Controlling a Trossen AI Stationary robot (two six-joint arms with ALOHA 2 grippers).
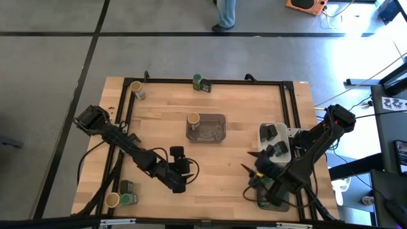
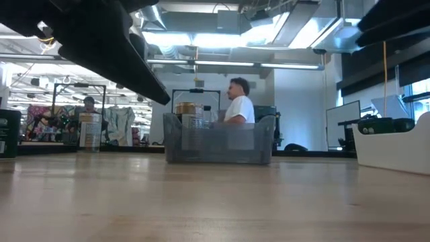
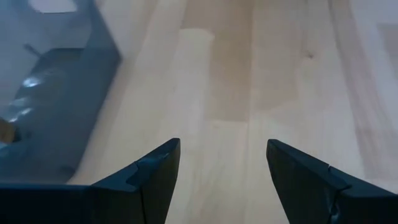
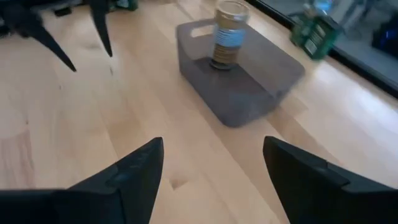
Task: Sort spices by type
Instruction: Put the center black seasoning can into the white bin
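Note:
The spices stand scattered. A tan-lidded jar (image 1: pixel 193 119) stands inside the grey tray (image 1: pixel 213 135) at the table's middle. A green-lidded jar with a dark tin (image 1: pixel 202 83) is at the far edge, and a tan-lidded jar (image 1: pixel 136 90) at the far left corner. Two jars and a tin (image 1: pixel 123 196) sit at the near left. Dark tins (image 1: pixel 273 140) lie in the white tray (image 1: pixel 262 130). My left gripper (image 1: pixel 183 160) (image 3: pixel 222 162) hangs open over bare wood, near side of the grey tray. My right gripper (image 1: pixel 249 162) (image 4: pixel 213 162) is open and empty, left of the white tray.
A dark tray (image 1: pixel 270 197) lies at the near right under my right arm. A black frame (image 1: pixel 210 81) runs along the table's edges. People are in the room beyond the table. Bare wood lies between my two grippers and the grey tray.

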